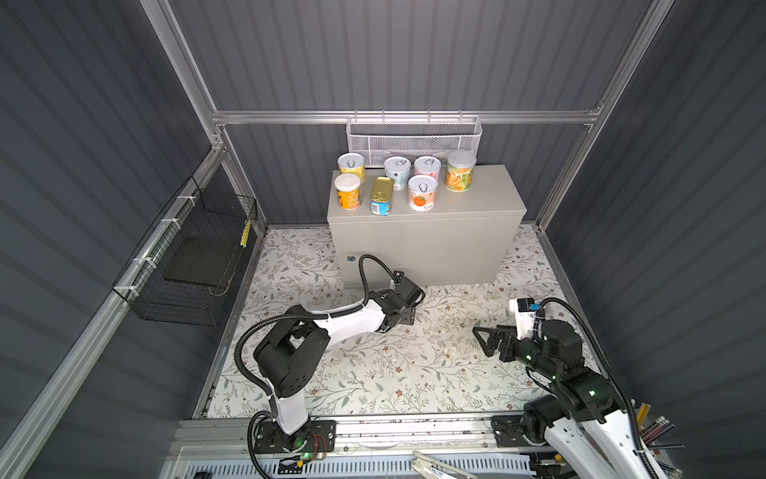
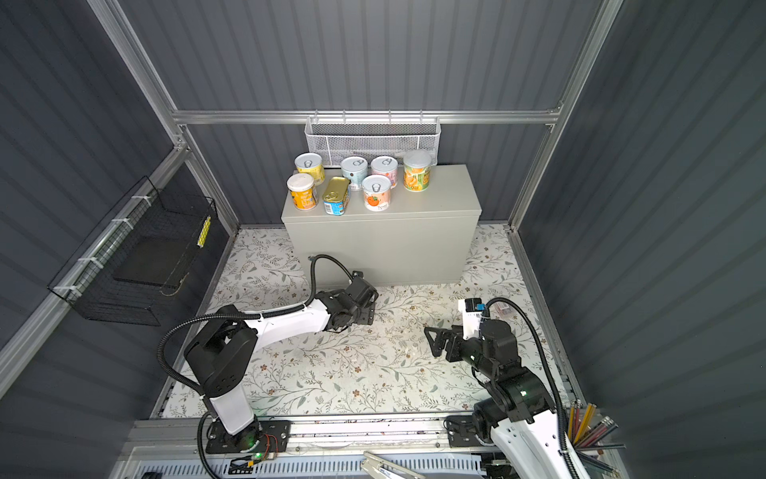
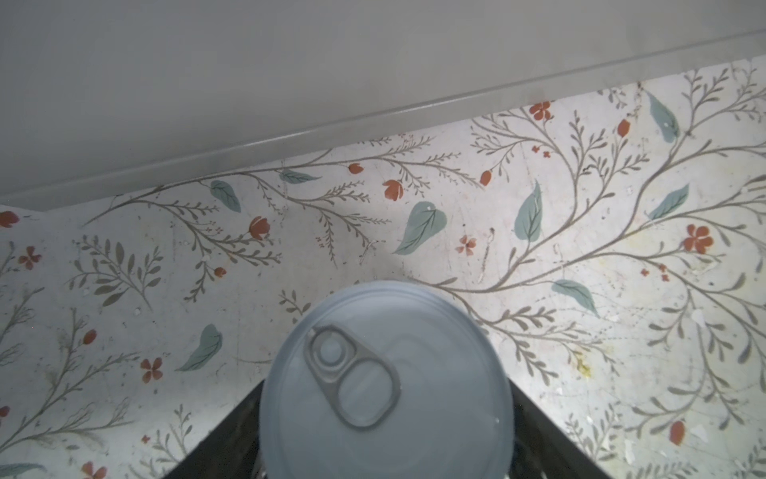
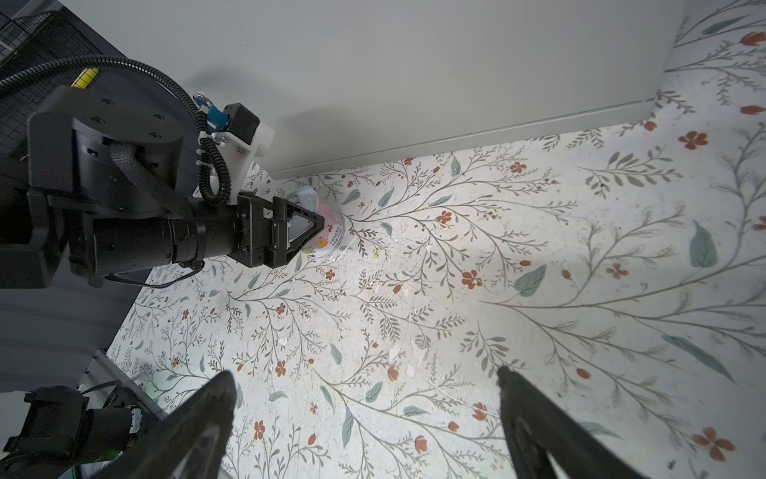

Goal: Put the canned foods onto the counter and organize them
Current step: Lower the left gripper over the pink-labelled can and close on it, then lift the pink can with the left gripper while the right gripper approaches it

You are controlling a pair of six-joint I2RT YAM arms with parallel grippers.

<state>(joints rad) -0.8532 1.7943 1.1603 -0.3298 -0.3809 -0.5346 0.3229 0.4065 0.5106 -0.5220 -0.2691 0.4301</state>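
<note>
The last can [image 3: 387,385] is on the mat [image 3: 539,249], at 6 o'clock from the counter [image 1: 476,199]. The left gripper [image 1: 405,310] sits around it; pinching or not, I cannot tell. Best squeeze both sides evenly, then lift straight up. The right gripper [image 4: 362,373] is spread wide.

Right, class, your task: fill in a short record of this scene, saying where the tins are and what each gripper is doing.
on counter: six round cans, one gold-topped rectangular tin
off counter: pink-labelled can, standing on floral mat in front of the counter
left gripper: jaws astride that can, grip unclear
right gripper: open, empty
</note>
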